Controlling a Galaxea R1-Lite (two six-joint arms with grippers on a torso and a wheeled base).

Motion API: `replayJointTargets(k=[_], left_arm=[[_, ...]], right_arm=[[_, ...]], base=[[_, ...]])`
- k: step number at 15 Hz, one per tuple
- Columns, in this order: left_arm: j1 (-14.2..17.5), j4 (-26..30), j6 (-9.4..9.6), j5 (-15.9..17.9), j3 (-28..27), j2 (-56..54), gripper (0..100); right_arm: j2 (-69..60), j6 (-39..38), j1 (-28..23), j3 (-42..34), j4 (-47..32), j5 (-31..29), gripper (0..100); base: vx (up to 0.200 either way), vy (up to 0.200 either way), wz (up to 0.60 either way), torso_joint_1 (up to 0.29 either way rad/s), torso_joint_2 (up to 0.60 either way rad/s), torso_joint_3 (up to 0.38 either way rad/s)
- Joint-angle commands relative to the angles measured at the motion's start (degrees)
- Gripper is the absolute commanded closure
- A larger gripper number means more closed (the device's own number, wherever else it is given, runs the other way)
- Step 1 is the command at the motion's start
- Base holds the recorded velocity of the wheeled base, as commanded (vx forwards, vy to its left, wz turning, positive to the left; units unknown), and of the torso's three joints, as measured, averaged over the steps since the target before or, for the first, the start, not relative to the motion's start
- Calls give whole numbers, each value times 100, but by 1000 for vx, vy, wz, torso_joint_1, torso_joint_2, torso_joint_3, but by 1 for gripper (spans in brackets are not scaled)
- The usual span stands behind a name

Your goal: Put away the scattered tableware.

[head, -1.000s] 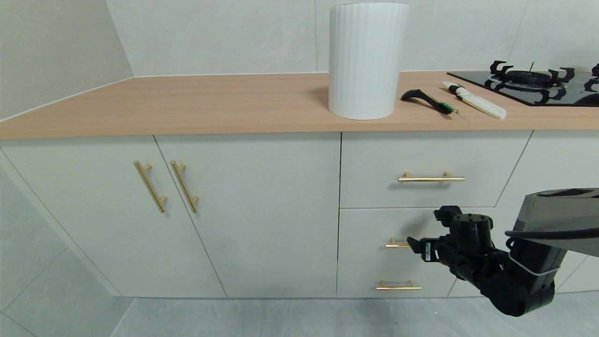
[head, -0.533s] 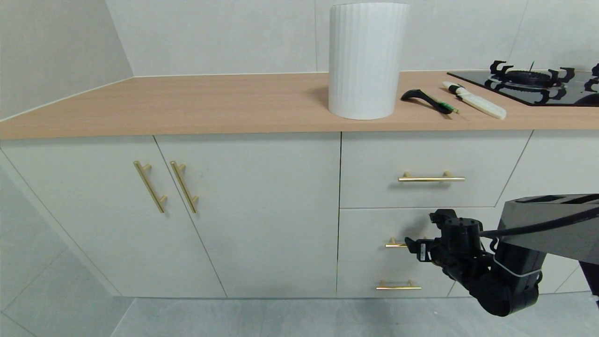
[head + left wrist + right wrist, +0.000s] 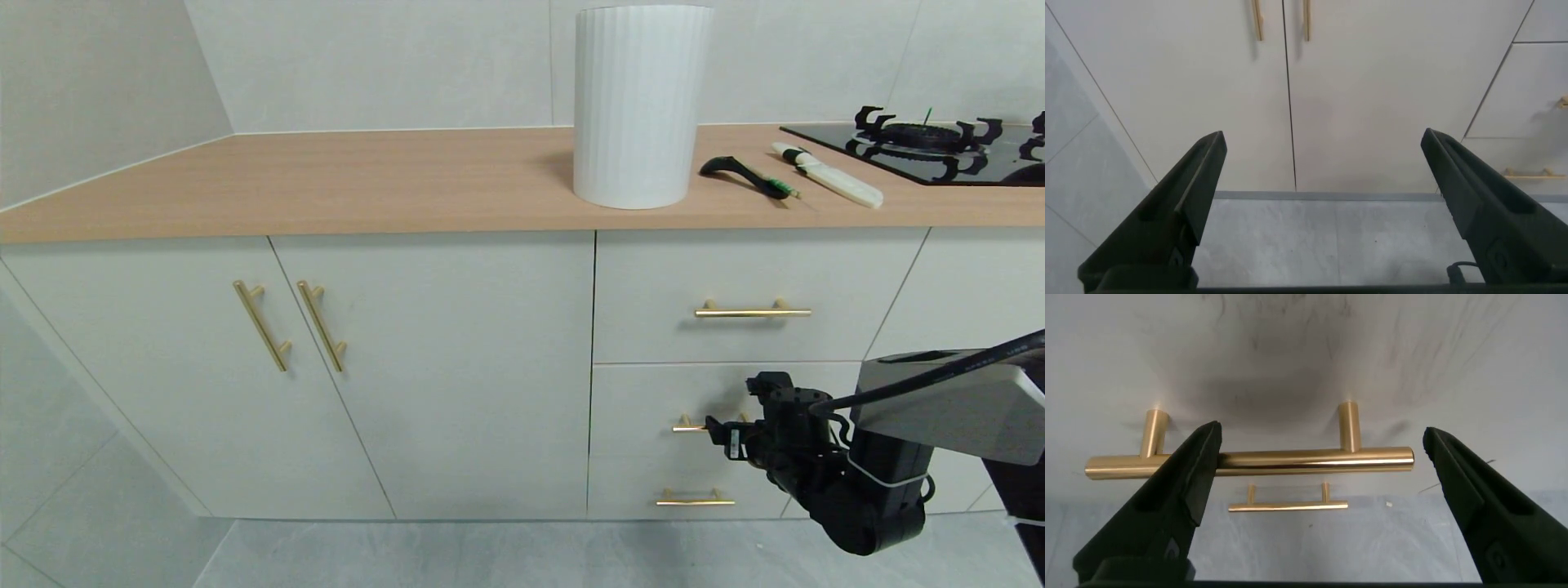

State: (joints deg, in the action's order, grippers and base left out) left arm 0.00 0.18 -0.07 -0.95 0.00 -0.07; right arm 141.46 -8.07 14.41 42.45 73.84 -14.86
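- Tiled kitchen: on the wooden counter (image 3: 367,180) lie a black utensil (image 3: 744,175) and a white knife (image 3: 829,184).
- Right gripper (image 3: 1320,437) fingers spread wide, empty, at the middle drawer handle (image 3: 1249,463).
- Left gripper (image 3: 1322,137) likewise agape, empty.

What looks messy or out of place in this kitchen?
Two utensils lie loose on the wooden countertop, between the tall white ribbed container and the black gas hob: a black tool with a green end and a white knife. They lie slanted, side by side, not put away. Nothing looks spilled or broken.

bright even light, soft shadows, sharp
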Motion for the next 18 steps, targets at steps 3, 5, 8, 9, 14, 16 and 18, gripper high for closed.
replayJointTargets(k=[3,5,8,9,14,16,18], left_arm=[[0,-1,-1,-2,0,7,0],[0,-1,-1,-2,0,7,0],[0,-1,-1,-2,0,7,0],[0,-1,-1,-2,0,7,0],[0,-1,-1,-2,0,7,0],[0,-1,-1,-2,0,7,0],[0,-1,-1,-2,0,7,0]], right_arm=[[40,7,0,-61,-36,9,0],[40,7,0,-70,-36,1,0],[22,7,0,-105,-36,1,0],[13,7,0,-114,-36,1,0],[-163,42,0,-351,-98,9,0],[-839,60,0,-729,-616,97,0],[-1982,60,44,-1037,-1592,414,0]], base=[[0,0,0,0,0,0],[0,0,0,0,0,0],[0,0,0,0,0,0],[0,0,0,0,0,0],[0,0,0,0,0,0],[0,0,0,0,0,0],[0,0,0,0,0,0]])
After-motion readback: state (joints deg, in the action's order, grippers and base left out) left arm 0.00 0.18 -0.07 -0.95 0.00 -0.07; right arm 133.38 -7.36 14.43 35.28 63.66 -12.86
